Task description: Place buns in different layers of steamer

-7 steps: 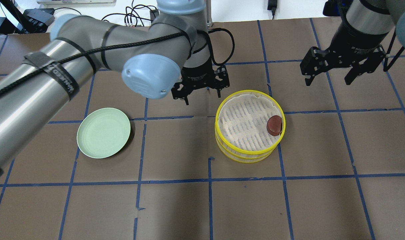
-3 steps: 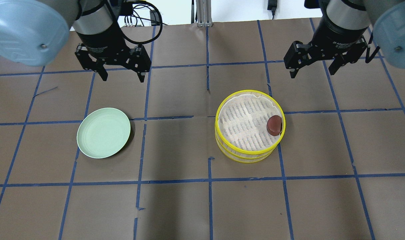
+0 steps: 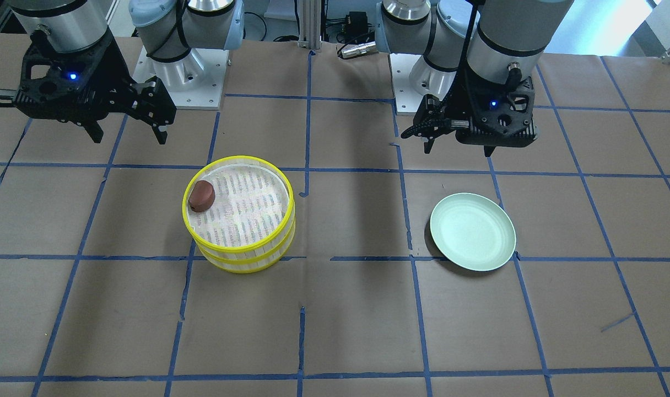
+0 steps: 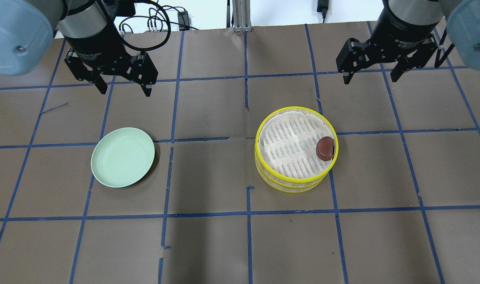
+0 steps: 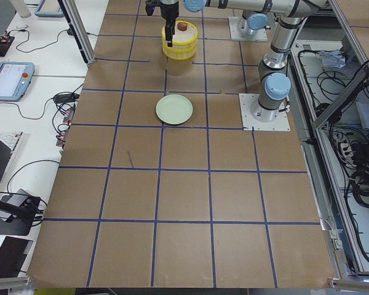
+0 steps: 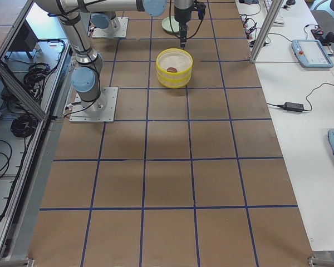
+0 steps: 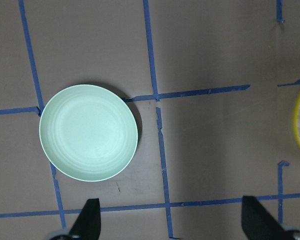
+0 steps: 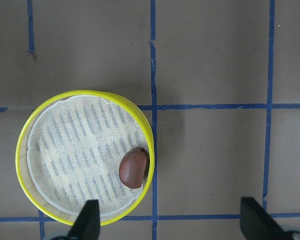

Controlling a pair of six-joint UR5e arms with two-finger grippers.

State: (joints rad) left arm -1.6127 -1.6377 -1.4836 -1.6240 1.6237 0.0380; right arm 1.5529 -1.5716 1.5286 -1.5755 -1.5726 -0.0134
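On the bench (image 4: 208,244), seen from overhead, the steamer (image 4: 289,144) stands at about 3 o'clock from the plate (image 4: 122,157), well apart from it. Its two trays are stacked, one on the other. The brown bun (image 4: 325,148) lies in the top tray at 3 o'clock, against the rim. The white bun shows in no view. It may sit in the lower tray under the upper one, but that cannot be told.

The left pincer (image 4: 125,91) hangs at 12 o'clock from the plate, and the right pincer (image 4: 370,79) at about 1 o'clock from the steamer. Both have their jaws spread wide and grip nothing.

By my reading the placing is done or close to it. If the white bun is indeed below, nothing more is called for. If not, the top tray would have to be lifted by its rim, kept level so the brown bun does not roll.

The trays are round and shallow, with glossy yellow hoops, pale slatted sides and a crinkled whitish woven liner. The bun is a smooth, matte dome. The plate is pale green, smooth, faintly ringed. The bench is dull brown, gridded with blue tape.
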